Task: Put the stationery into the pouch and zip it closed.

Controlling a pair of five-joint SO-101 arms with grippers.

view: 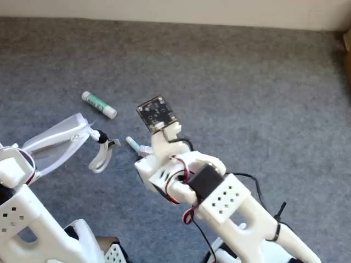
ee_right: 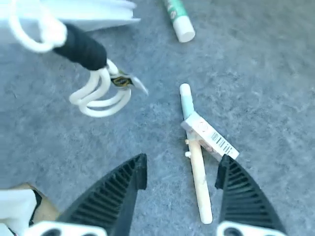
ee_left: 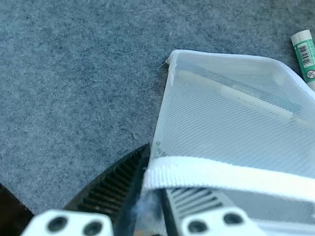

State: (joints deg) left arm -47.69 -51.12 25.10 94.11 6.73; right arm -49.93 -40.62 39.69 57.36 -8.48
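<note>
Our left gripper (ee_left: 153,169) is clamped tight on the white webbing edge of the mesh pouch (ee_left: 231,123), at its corner. Our right gripper (ee_right: 183,160) hangs partly open over the pen (ee_right: 197,169), one jaw on either side, holding nothing. The pen lies on the grey carpet (view: 247,82), near the pouch's white cord loop (ee_right: 98,96). The green glue stick (view: 98,104) lies just beyond the pouch.

We see a white mesh pouch (view: 55,141) at the left, open-mouthed, with a white cord loop (view: 101,158) trailing from its black pull. A green-and-white glue stick (view: 99,104) lies on its side just beyond it. A pale pen (ee_right: 197,167) with a barcode label lies near the cord loop, touching neither.
</note>
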